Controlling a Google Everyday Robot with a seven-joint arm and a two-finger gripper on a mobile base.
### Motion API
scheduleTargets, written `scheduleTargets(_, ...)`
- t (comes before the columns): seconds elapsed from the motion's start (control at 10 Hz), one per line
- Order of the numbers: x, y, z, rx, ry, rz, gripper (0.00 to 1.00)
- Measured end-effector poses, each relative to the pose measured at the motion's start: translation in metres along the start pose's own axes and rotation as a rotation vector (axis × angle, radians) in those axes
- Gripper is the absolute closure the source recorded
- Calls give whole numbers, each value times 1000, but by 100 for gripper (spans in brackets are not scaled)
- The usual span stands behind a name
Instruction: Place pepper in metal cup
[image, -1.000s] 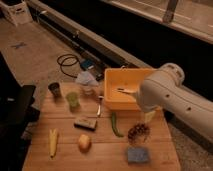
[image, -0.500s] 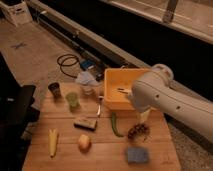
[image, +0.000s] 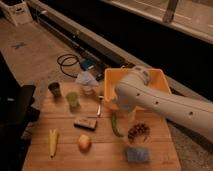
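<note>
Pepper (image: 116, 125): one, green, slim and slightly curved, lying flat near the middle of the wooden table (image: 105, 160), between a small dark bar-shaped packet (image: 85, 122) and a dark knobbly cluster (image: 138, 132).

Cups: two. Metal cup (image: 55, 90), dull dark grey and tapered, stands upright at the far left of the table, well apart from the pepper. Green cup (image: 73, 99), translucent, just beside it.

Also one each: yellow corn-like piece (image: 52, 141), round pale-orange item (image: 84, 143), blue sponge (image: 137, 154), orange plastic bin (image: 160, 80) at the far edge.

Gripper (image: 129, 114): largely masked by the bulky white arm (image: 160, 102), hanging just above and right of the pepper's upper end; fingers apart, nothing in them.

Room: dim, concrete floor, black cable coil (image: 67, 62) behind the table.
</note>
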Motion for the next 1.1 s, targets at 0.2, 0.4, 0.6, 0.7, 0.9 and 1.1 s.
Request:
scheduleTargets(0.2,-14,-9,16,-18,-32,-59,20)
scheduleTargets(0.4,-20,-16,33,-31,-34,-86,20)
scheduleTargets(0.6,-17,-20,49,-35,-28,-77,20)
scheduleTargets(0.7,-19,-23,51,-37,-26,-76,20)
scheduleTargets(0.9,-16,-20,51,-40,-23,-71,20)
scheduleTargets(1.1,-17,-21,51,-42,-25,-73,20)
